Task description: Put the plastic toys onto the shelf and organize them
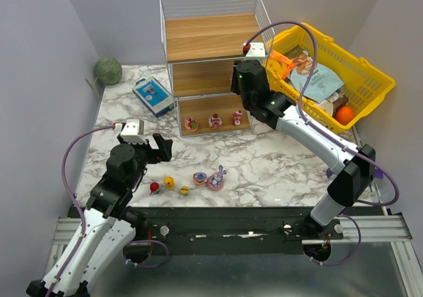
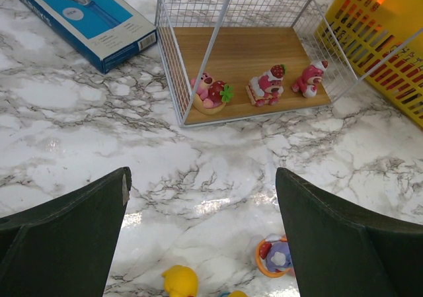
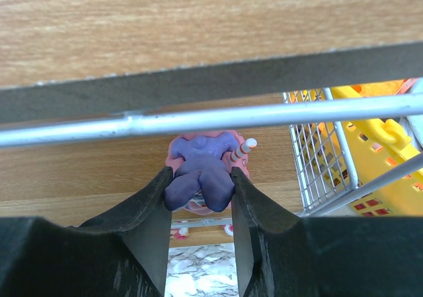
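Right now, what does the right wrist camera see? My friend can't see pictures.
The right gripper squeezes a purple bunny-eared toy on a pink base, right in front of the shelf and its wooden boards. A white wire bar crosses above it, and a yellow basket shows at the right.

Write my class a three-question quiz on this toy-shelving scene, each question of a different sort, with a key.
1. True or false: the left claw holds a toy.
2. How many toys stand on the lowest level of the shelf? A two, B three, C five.
3. What does the right claw grip?
Key: 1 false, it is open and empty; 2 B; 3 a purple toy.
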`<move>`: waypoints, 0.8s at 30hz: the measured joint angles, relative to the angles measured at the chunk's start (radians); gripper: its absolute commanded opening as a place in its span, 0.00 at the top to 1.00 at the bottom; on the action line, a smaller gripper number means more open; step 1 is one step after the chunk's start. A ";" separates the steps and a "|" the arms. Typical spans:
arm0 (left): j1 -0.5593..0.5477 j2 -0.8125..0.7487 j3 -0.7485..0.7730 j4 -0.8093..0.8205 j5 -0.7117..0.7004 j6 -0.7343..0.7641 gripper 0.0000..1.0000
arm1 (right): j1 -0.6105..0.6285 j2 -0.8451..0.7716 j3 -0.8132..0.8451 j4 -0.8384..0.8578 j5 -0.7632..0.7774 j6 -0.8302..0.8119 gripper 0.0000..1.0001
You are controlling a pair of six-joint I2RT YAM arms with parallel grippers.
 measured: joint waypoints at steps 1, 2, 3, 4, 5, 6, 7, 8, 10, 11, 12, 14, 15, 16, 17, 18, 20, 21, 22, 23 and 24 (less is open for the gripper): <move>0.000 0.001 0.000 0.000 0.000 0.000 0.01 | 0.000 0.000 0.000 0.000 0.000 0.000 0.57; 0.000 0.001 0.000 0.000 0.000 0.000 0.01 | 0.000 0.000 0.000 0.000 0.000 0.000 0.55; 0.000 0.002 0.000 0.000 0.000 0.000 0.01 | 0.000 0.000 0.000 0.001 0.000 0.000 0.54; 0.000 0.002 0.000 0.000 0.000 0.000 0.01 | 0.000 0.000 0.000 0.001 0.000 -0.001 0.53; 0.000 0.003 0.000 0.000 0.000 0.000 0.01 | 0.000 0.000 0.000 0.001 0.000 -0.001 0.53; 0.000 0.003 0.000 0.000 0.000 0.000 0.01 | 0.000 0.000 0.000 0.001 0.000 0.000 0.52; 0.000 0.003 0.000 0.000 0.000 0.000 0.01 | 0.000 0.000 0.000 0.001 0.000 0.000 0.52; 0.000 0.003 0.000 0.000 0.000 0.000 0.01 | 0.000 0.000 0.000 0.001 0.000 0.000 0.51; 0.000 0.003 0.000 0.000 -0.001 0.000 0.01 | 0.000 0.000 0.000 0.001 0.000 0.000 0.50; 0.000 0.003 0.000 0.000 -0.001 0.000 0.01 | 0.000 0.000 0.000 0.002 0.000 0.000 0.50; 0.000 0.003 0.000 0.000 -0.001 0.000 0.01 | 0.000 0.000 0.000 0.003 0.001 0.000 0.50; 0.000 0.003 0.000 0.000 -0.001 0.000 0.01 | 0.000 0.000 0.000 0.013 0.001 0.000 0.50; 0.000 0.003 0.000 0.000 -0.001 0.000 0.01 | 0.000 0.000 0.000 0.022 0.001 -0.001 0.50; 0.000 0.003 0.000 0.000 -0.001 0.000 0.01 | 0.000 0.000 -0.002 0.036 0.001 -0.001 0.50; 0.000 0.004 0.000 0.000 -0.001 0.000 0.01 | 0.000 -0.001 -0.006 0.053 0.001 -0.001 0.50; 0.000 0.004 0.000 0.000 -0.002 0.000 0.01 | 0.000 -0.002 -0.013 0.071 0.001 -0.001 0.50; 0.000 0.004 0.000 0.000 -0.003 0.000 0.01 | 0.000 -0.004 -0.027 0.103 0.001 -0.004 0.50; 0.000 0.004 0.000 0.000 -0.003 0.000 0.01 | 0.000 -0.004 -0.035 0.118 0.001 -0.008 0.50; 0.000 0.004 0.000 0.000 -0.003 0.000 0.01 | 0.000 -0.004 -0.040 0.127 0.001 -0.012 0.50; 0.000 0.004 0.000 0.000 -0.004 0.000 0.01 | 0.000 -0.004 -0.042 0.134 0.001 -0.013 0.50; 0.000 0.004 0.000 0.000 -0.004 0.000 0.01 | 0.000 -0.004 -0.043 0.139 0.001 -0.017 0.50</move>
